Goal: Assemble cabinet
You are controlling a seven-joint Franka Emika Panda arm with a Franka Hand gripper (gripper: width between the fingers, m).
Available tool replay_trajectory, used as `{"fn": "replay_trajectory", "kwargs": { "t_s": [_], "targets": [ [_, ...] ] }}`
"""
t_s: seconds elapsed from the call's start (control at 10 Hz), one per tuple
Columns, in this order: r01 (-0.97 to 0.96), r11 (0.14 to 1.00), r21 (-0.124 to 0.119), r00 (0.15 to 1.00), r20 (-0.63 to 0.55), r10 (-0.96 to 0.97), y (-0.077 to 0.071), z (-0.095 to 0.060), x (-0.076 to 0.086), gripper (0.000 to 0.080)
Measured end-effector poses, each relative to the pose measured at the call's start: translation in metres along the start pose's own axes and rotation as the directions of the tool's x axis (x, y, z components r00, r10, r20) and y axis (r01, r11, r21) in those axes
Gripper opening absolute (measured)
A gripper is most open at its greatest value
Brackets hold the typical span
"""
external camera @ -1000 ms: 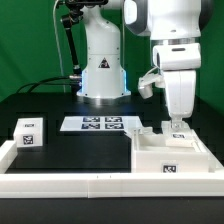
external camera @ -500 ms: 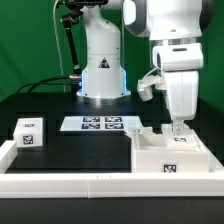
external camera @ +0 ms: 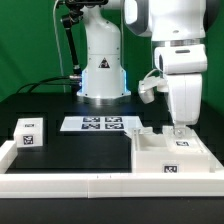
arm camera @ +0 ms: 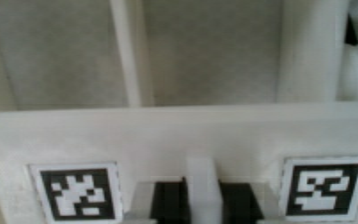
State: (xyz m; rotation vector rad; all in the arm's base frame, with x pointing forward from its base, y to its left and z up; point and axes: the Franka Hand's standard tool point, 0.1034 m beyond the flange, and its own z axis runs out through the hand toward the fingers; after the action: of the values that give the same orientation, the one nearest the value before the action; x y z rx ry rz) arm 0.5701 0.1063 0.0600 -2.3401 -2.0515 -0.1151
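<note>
The cabinet (external camera: 165,156) is a low white box of blocky panels with tags, lying on the dark table at the exterior view's right. My gripper (external camera: 181,131) reaches straight down onto one of its tagged panels. In the wrist view my gripper (arm camera: 202,203) shows two dark fingers (arm camera: 165,203) close on either side of a thin white rib of the cabinet (arm camera: 176,135), between two square tags. The jaws are shut on that rib.
A small white block with a tag (external camera: 30,132) sits at the exterior view's left. The marker board (external camera: 100,124) lies in front of the robot base (external camera: 101,80). A low white wall (external camera: 80,182) runs along the near side.
My gripper has shifted a little toward the exterior view's right, and the cabinet has stayed in place.
</note>
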Motion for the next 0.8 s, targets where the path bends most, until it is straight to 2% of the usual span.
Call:
{"fn": "replay_trajectory", "kwargs": {
  "t_s": [0.1,0.4,0.6,0.7,0.8],
  "targets": [
    [-0.003,1.0,-0.004,1.0,-0.002,0.003,0.0063,0.0003,-0.0002,0.0068],
    [-0.004,0.999,0.038,1.0,0.013,0.004,0.0092,0.0018,-0.0001,0.0068],
    [-0.006,0.999,0.037,1.0,0.014,0.005,0.0091,0.0016,-0.0003,0.0068],
    [-0.011,0.999,0.037,1.0,0.013,0.01,0.009,0.0015,0.0007,0.0152],
    [-0.011,0.999,0.036,1.0,0.013,0.01,0.0088,0.001,0.0032,0.0152]
  ]
}}
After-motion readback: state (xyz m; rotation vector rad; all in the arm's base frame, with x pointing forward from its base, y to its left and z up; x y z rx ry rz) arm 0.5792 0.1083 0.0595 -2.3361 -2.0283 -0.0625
